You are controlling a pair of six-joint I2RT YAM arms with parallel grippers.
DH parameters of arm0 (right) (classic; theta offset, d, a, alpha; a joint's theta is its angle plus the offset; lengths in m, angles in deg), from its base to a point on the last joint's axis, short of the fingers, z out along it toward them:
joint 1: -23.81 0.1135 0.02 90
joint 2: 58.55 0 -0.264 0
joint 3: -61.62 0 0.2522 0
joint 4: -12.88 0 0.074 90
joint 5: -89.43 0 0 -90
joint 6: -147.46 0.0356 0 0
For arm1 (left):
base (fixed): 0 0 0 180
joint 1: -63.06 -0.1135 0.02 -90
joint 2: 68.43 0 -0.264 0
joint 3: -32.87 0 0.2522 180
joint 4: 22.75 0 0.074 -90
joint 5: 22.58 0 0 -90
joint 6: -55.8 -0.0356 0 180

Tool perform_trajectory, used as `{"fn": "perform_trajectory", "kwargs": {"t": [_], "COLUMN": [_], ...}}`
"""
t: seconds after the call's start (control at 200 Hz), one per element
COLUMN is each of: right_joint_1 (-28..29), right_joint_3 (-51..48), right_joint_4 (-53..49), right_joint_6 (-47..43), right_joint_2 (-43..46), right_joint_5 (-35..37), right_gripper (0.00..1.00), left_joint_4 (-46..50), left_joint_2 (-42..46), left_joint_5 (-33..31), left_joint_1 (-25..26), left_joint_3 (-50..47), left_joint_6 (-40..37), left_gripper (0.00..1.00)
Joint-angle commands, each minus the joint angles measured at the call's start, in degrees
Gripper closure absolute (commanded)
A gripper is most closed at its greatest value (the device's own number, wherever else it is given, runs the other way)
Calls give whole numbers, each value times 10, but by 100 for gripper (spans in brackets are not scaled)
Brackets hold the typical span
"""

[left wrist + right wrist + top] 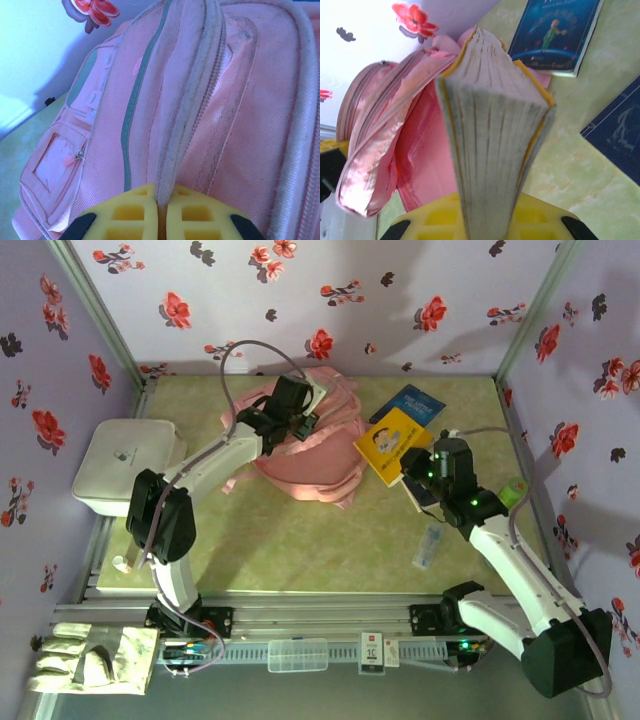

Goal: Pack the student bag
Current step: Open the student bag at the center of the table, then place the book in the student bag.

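Your left gripper (161, 202) is clenched on a raised ridge of fabric beside a zip, the two yellow fingers (132, 215) almost meeting with the fold pinched between them. That ridge belongs to the large soft pink fabric backpack (240, 125), whose paler front pocket and small zip pull lie to the left of the pinch in the left wrist view. From above, you see the left gripper (290, 408) on the backpack's (310, 465) far side, with the bag lying at the back middle of the pale green tabletop (300, 550).

Your right gripper (485, 222) is grasping a thick yellow-covered book (490, 125), clamped at one end, its page edges facing the wrist camera. To the left of the book, the backpack (375, 150) gapes open, showing shiny pink lining. In the top view, the right gripper (425, 468) holds the book (392, 443) just to the right of the bag. A blue paperback book (412, 402) lies flat beyond it, touching or just beside the yellow one. A white rounded square box (125, 465) sits at the table's left edge, well apart from the bag.
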Motion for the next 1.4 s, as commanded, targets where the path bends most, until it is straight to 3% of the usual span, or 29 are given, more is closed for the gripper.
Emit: {"fn": "perform_trajectory", "kwargs": {"t": [0.0, 0.185, 0.36, 0.605, 0.995, 1.395], "right_joint_1": [-3, 30, 90, 128, 162, 192], "right_joint_3": [-10, -20, 16, 81, 162, 262], "right_joint_4": [91, 221, 296, 399, 380, 344], "right_joint_6": [42, 110, 116, 159, 204, 301], "right_joint_2": [4, -72, -159, -310, -451, -584], "right_joint_5": [-69, -126, -95, -48, 61, 107], "right_gripper": [88, 88, 88, 89, 88, 86], "left_joint_4": [-70, -72, -47, -30, -12, 5], "left_joint_2": [47, 82, 110, 129, 129, 125], "left_joint_5": [-12, -12, -11, -14, -6, 6], "left_joint_1": [-1, -1, 0, -7, -11, -33], "left_joint_3": [29, 31, 43, 42, 43, 35], "left_joint_6": [40, 68, 88, 110, 138, 161], "left_gripper": [100, 100, 100, 100, 100, 100]}}
